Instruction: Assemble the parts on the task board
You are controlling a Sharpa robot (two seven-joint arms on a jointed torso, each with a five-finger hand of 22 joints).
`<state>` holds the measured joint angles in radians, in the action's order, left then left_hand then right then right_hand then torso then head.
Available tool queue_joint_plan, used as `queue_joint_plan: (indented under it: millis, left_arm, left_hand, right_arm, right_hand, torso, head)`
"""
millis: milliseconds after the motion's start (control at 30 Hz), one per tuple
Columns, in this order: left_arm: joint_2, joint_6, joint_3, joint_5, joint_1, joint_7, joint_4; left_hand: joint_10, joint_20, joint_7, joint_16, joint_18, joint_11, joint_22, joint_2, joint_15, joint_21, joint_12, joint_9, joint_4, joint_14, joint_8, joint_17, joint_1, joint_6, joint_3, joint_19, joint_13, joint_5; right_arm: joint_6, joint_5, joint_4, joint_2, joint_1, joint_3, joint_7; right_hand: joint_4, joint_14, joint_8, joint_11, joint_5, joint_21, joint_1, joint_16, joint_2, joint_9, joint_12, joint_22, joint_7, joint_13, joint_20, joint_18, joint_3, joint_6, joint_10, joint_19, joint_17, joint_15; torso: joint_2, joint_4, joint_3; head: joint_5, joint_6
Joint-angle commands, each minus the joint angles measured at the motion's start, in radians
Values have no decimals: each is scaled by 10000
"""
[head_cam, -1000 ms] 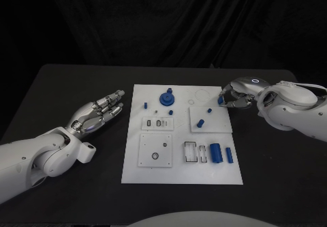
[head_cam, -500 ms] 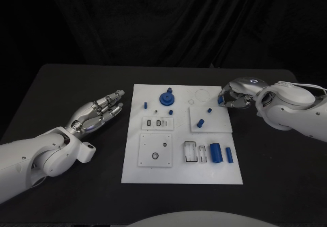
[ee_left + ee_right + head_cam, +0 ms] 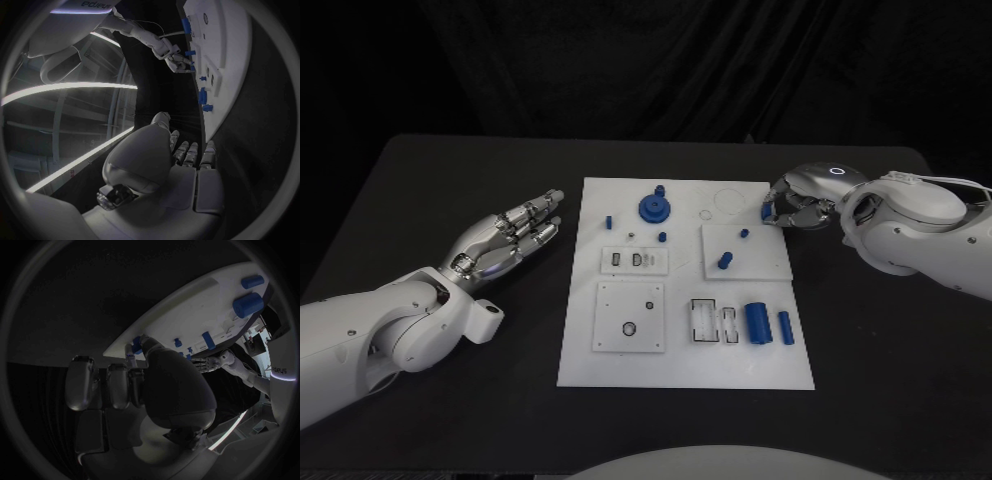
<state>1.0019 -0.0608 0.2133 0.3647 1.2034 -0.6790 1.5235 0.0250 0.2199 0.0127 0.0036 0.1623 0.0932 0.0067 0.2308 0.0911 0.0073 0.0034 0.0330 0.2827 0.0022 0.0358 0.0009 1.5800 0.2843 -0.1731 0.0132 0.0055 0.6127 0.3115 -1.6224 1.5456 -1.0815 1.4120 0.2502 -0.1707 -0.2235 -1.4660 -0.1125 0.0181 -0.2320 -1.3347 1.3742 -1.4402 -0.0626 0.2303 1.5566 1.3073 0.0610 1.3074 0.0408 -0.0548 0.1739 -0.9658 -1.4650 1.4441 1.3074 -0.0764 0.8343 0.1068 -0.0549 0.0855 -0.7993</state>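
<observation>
Head view: our two hands flank the task board (image 3: 684, 370) on the black desk (image 3: 444, 180).

Nearest us on the board, two blue cylinders (image 3: 757, 323) lie beside empty slots. Our left hand (image 3: 514, 238) rests off its left edge, fingers straight and close together, holding nothing. Farther back, our right hand (image 3: 795, 205) curls at the far right corner, pinching a small blue part (image 3: 767, 211); our right wrist view shows it at the fingertips (image 3: 135, 346).

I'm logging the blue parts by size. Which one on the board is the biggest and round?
The round blue part near the task board's far edge, with a knob standing on top. The other blue parts are small pegs or plain cylinders.
</observation>
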Motion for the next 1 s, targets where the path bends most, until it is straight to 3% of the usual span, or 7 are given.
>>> queue_joint_plan:
  millis: [33,267,600,767,1000]
  left_arm:
    - [-13,23,-6,5,-2,-1070,14]
    - [-6,28,-6,5,-4,-1053,10]
    - [29,22,-6,5,-4,-1036,21]
    - [36,16,-6,5,-5,-1027,26]
    - [32,15,-6,5,-5,-1015,28]
  left_hand:
    - [14,79,7,-36,183,44,11,-34,54,30,32,5,5,-22,-29,-9,-70,-72,77,-6,13,-16]
    - [7,86,13,-36,182,58,12,-39,61,32,30,3,13,-22,-31,-9,-85,-91,76,-4,11,-23]
    - [6,91,15,-36,182,67,12,-39,66,31,30,3,19,-22,-31,-9,-95,-93,76,-4,11,-27]
    - [6,91,15,-36,182,67,12,-39,66,31,30,3,19,-22,-31,-9,-95,-93,76,-4,11,-27]
    - [8,95,15,-36,182,72,12,-39,68,32,30,3,23,-22,-30,-9,-104,-92,77,-4,11,-27]
  right_arm:
    - [320,-34,-8,15,-26,-4,65]
    - [626,-34,-6,33,-26,-5,134]
    - [1242,-34,142,-28,-21,-13,182]
    - [1713,-34,496,-91,31,-23,248]
    - [2136,700,1318,-34,276,-31,593]
  right_hand:
    - [-1,-674,-66,84,-98,58,9,27,111,39,-2,1234,-15,2466,-89,-75,32,-125,-886,-3,1315,-67]
    - [48,-682,-96,133,-354,53,72,14,140,131,8,1254,-57,2478,-138,-70,68,-256,-898,13,1331,-113]
    - [126,-685,-56,161,-1061,72,168,19,252,269,9,1280,-83,2481,-181,-66,218,-328,-900,27,1335,-144]
    - [165,-691,-43,165,-1220,51,202,2,250,308,17,1302,-80,2491,-187,-59,260,-341,-909,43,1354,-150]
    - [223,-712,-34,159,-1413,-13,246,-56,226,356,55,1350,-58,2535,-193,-42,306,-370,-955,85,1411,-152]
  torso:
    - [-2,1,-3]
    - [0,4,-4]
    - [-3,1,-1]
    - [-3,-3,1]
    - [-3,-22,2]
  head:
    - [-4,-7]
    - [-42,-5]
    - [-79,-12]
    - [-97,-2]
    - [-121,-4]
